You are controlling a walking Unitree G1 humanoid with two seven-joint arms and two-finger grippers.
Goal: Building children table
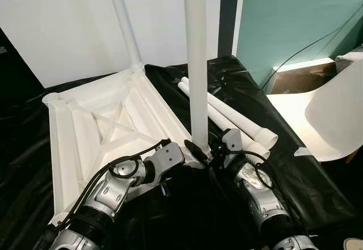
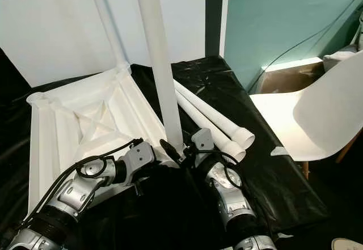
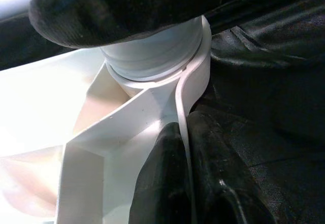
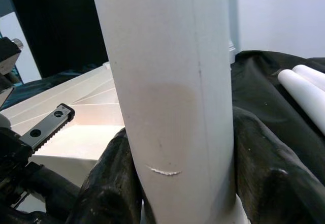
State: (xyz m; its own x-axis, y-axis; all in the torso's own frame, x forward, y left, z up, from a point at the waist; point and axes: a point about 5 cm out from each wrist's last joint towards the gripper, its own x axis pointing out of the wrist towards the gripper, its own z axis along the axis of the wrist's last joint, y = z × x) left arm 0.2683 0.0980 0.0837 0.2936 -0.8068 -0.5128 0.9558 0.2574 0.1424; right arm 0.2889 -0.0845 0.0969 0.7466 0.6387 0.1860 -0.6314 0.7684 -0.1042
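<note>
Right gripper [image 1: 209, 152] clamps the upright white plastic leg tube [image 1: 197, 63] at the upturned white plastic tabletop [image 1: 108, 125] near corner; left gripper [image 3: 183, 183] apparently pinches its rim.

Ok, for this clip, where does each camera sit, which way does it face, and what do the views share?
Left eye view: head, looking forward and down at the upturned white tabletop on black sheeting; both silver arms show.
Right eye view: same scene, plus more of a white chair.
Left wrist view: along the left gripper, fingers pinching the tabletop's rim below the corner socket.
Right wrist view: along the right gripper, fingers clamping the upright leg.
Shared: that leg, standing in the near corner socket.
</note>
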